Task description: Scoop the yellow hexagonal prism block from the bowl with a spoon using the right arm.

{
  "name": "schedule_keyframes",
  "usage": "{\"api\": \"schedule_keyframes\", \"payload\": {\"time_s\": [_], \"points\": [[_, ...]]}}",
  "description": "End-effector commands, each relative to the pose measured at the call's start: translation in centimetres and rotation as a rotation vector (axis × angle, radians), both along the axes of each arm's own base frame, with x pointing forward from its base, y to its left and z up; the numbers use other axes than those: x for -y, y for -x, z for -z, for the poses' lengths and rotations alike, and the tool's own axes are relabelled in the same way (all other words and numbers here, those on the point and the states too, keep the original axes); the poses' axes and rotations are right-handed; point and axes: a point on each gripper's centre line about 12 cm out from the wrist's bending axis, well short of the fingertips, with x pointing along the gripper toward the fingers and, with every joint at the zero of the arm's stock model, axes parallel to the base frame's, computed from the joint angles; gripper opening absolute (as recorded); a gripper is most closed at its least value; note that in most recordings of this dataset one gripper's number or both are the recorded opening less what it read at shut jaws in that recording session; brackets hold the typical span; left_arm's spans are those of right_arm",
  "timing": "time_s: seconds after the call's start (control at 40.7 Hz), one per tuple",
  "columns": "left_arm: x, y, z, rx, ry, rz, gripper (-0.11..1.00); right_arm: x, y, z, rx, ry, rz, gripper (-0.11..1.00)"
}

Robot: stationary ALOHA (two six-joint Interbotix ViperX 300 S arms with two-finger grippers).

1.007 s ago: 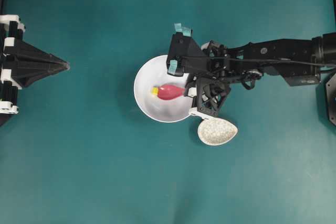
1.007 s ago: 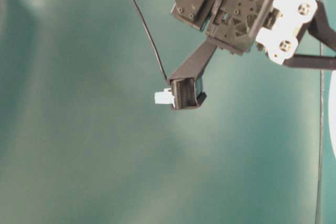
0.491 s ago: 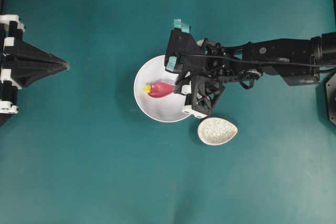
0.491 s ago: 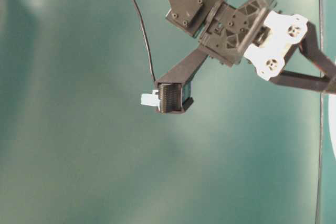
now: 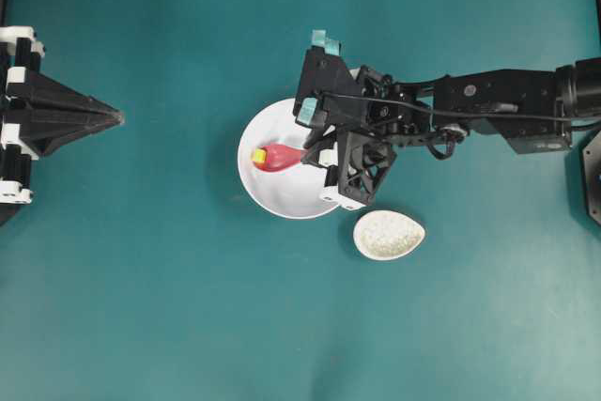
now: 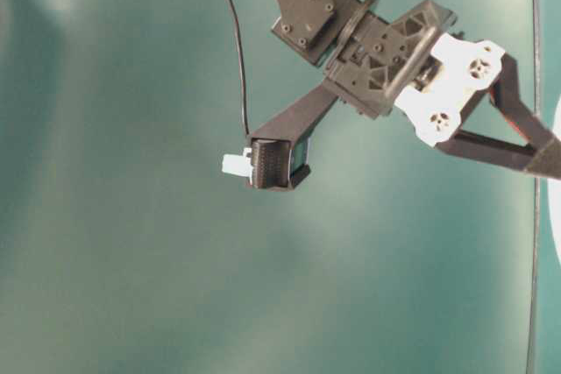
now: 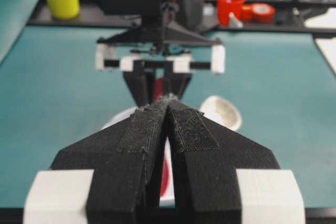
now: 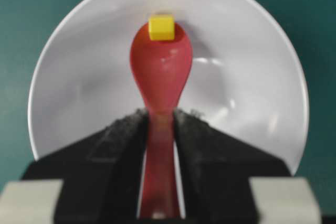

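Inside bowl (image 8: 79,93), right pincer (image 8: 160,124) clamping spoon (image 8: 160,72), handle visible (left pincer (image 7: 168,103) closed, empty)

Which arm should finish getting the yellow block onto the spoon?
Right. Its claw grips the spoon, whose tip meets the yellow block inside the bowl. The left claw sits shut, far off.
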Motion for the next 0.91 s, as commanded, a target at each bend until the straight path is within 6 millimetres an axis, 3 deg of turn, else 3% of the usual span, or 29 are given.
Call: {"api": "schedule_keyframes", "payload": {"time_s": [0.0, 0.54, 0.884], "points": [[0.0, -0.2, -0.8, 0.023, -0.002, -0.001, -0.01, 0.1, -0.5, -1.4, 0.050, 0.007, 0.001, 0.24], [0.0, -0.2, -0.8, 0.024, -0.004, -0.001, -0.01, 0.1, 0.2, -2.4, 0.093, 0.011, 0.005, 0.24], [0.0, -0.1, -0.9, 0.024, -0.004, -0.001, -0.01, 0.1, 1.9, -3.8, 0.178, 0.021, 0.013, 0.24]]}}
